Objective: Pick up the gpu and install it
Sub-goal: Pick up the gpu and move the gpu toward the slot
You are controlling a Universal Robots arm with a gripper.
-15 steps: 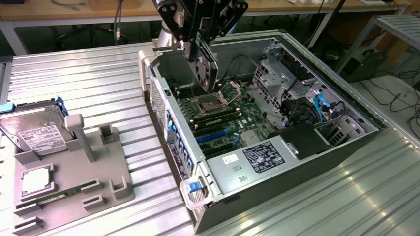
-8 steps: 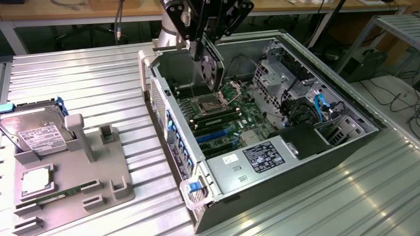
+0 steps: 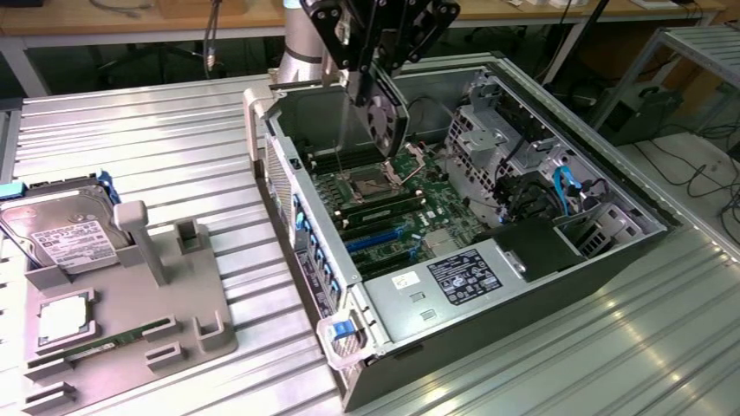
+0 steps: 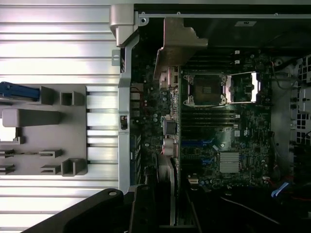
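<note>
The gpu point(image 3: 383, 117) hangs on edge from my gripper point(image 3: 370, 76), which is shut on its upper end. It is a thin card with dark components and a round fan, its silver bracket facing the case's far side wall. It hovers above the motherboard point(image 3: 393, 208) inside the open computer case point(image 3: 543, 286), over the CPU socket area and clear of the blue slots point(image 3: 376, 238). In the wrist view the gpu point(image 4: 171, 131) appears edge-on along the board, its bracket point(image 4: 179, 41) at the far end, and the gripper point(image 4: 167, 206) clamps the near end.
A grey parts fixture point(image 3: 173, 295) at the exterior view's left holds a silver hard drive point(image 3: 64, 230), a CPU point(image 3: 64, 316) and a RAM stick point(image 3: 110, 342). The case stands on a ribbed metal table point(image 3: 151, 147). Cables and drive cages crowd the case's right side.
</note>
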